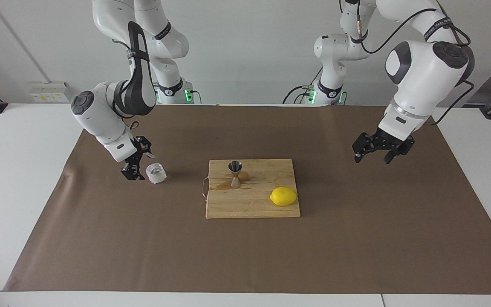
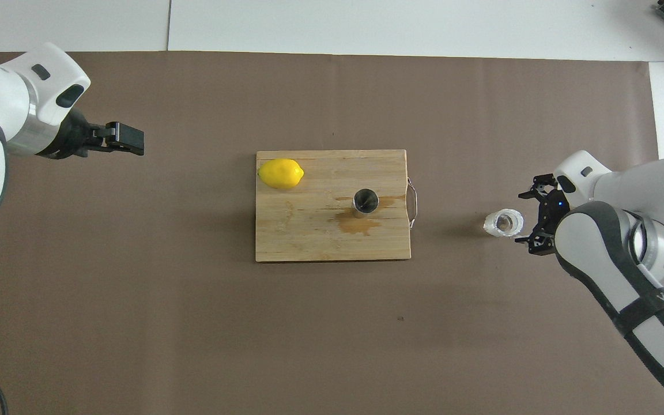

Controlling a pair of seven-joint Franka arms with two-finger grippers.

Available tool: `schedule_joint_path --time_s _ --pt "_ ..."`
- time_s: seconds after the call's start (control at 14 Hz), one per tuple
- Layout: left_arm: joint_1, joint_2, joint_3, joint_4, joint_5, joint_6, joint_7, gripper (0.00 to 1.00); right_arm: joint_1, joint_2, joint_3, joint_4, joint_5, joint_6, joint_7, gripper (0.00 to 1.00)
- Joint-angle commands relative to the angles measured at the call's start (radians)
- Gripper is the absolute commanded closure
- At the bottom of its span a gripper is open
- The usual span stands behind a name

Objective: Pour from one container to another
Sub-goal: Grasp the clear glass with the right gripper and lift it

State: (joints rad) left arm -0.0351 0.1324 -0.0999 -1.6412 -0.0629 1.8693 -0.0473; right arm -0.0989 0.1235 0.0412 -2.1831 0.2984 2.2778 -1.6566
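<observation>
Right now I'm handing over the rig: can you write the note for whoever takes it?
Right gripper: open, low beside the glass cup, not gripping it.
Left gripper: open, empty, over bare paper at its own end, moving back from the board.
The cup stands on the paper toward the right arm's end.
The jigger stands upright on the cutting board, with a lemon and a wet stain.
Still to do: grasp cup, carry, pour into jigger.

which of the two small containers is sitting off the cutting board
The frosty clear glass cup: it stands on the brown paper beside the right hand. The steel jigger stands on the board.
</observation>
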Motion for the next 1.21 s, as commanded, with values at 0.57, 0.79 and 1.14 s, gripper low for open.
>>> schedule_joint_path --time_s 0.57,0.79,1.14 --pt "0.190 -0.105 -0.011 0.018 0.021 -0.169 0.259 0.00 -0.019 0.084 0.008 -0.047 0.220 0.083 -0.275 0.00" --pt "0.175 -0.112 -0.029 0.076 0.025 -0.242 0.146 0.00 -0.027 0.082 0.008 -0.049 0.228 0.077 -0.276 0.40" --pt "0.078 -0.126 -0.044 0.110 0.098 -0.375 0.061 0.00 -0.024 0.070 0.011 -0.044 0.229 0.066 -0.241 0.89"
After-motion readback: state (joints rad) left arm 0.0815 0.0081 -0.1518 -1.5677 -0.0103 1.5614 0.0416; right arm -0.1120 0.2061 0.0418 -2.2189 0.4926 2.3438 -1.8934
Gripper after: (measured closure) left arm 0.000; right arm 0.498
